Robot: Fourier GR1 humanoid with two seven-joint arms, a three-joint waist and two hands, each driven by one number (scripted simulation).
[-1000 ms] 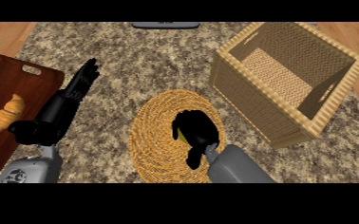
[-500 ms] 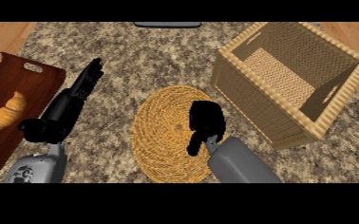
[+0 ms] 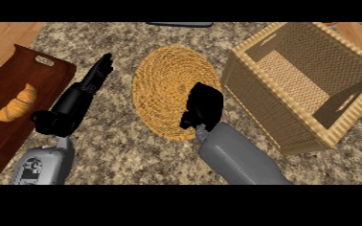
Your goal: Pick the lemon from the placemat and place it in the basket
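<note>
You're looking at the right hand (image 3: 203, 106) curling over the mat's (image 3: 166, 79) near edge, likely cupping the lemon, which is hiding under it, basket (image 3: 300, 81) just to its right, while the left hand (image 3: 88, 88) is resting open, fingers straight.

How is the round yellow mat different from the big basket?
The placemat is round, but the basket is boxy with straight corners. The placemat lies flat on the counter, while the basket stands up with tall walls and cut-out handle holes. The placemat is bright golden orange; the basket is a duller tan. The right hand rests over the placemat; nothing touches the basket. Both look woven.
</note>
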